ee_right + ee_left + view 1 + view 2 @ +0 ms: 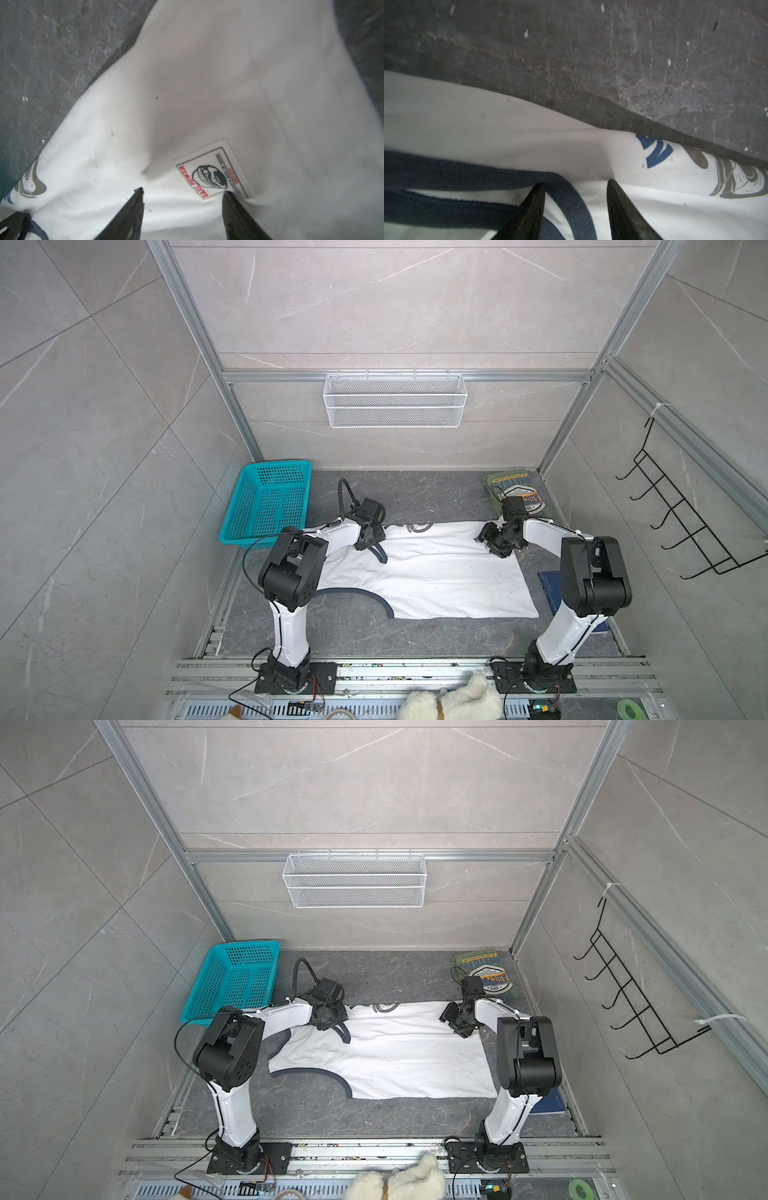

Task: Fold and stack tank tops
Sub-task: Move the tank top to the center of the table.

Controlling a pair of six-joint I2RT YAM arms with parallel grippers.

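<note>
The white tank top (436, 576) (395, 1056) lies spread across the dark table, its navy-trimmed straps at the left and its far edge folded over. My left gripper (370, 545) (332, 1025) hovers low over the far-left strap area. In the left wrist view its jaws (576, 184) stand open, with a navy strap (446, 172) running between them. My right gripper (488, 545) (451, 1023) is over the far-right corner, open (182, 191), one fingertip touching a sewn label (212, 172). The olive green tank top (515, 489) (482, 967) lies folded at the back right.
A teal basket (270, 502) stands at the back left. A white wire basket (395, 400) hangs on the back wall and a black hook rack (681, 522) on the right wall. A dark blue board (548, 585) lies under the right arm. A white plush toy (453, 701) sits at the front.
</note>
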